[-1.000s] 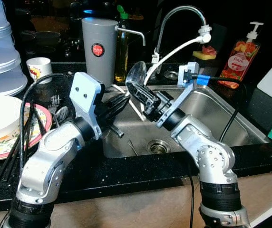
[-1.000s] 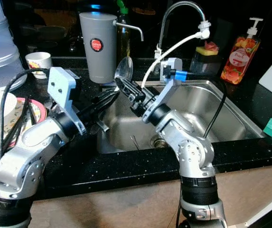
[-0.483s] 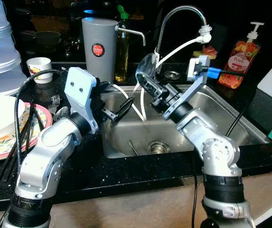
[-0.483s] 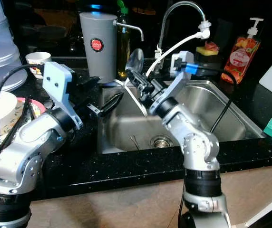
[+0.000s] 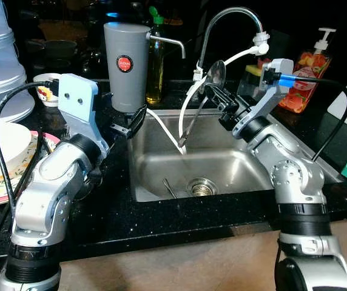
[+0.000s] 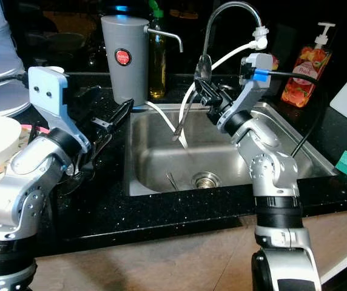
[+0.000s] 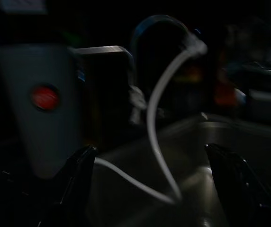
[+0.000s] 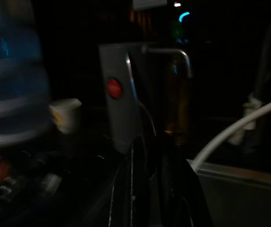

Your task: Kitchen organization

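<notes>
— Where's the left arm?
— Bent at the elbow, forearm raised; the left gripper has its fingers spread apart.
— The right?
— Also raised and reaching forward; the right gripper looks clamped together, though its wrist view is dim.

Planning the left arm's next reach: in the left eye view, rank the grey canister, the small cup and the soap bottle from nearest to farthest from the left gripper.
1. Grey canister, just behind the left gripper.
2. Small cup, farther left on the counter.
3. Soap bottle, far right beyond the sink.
</notes>
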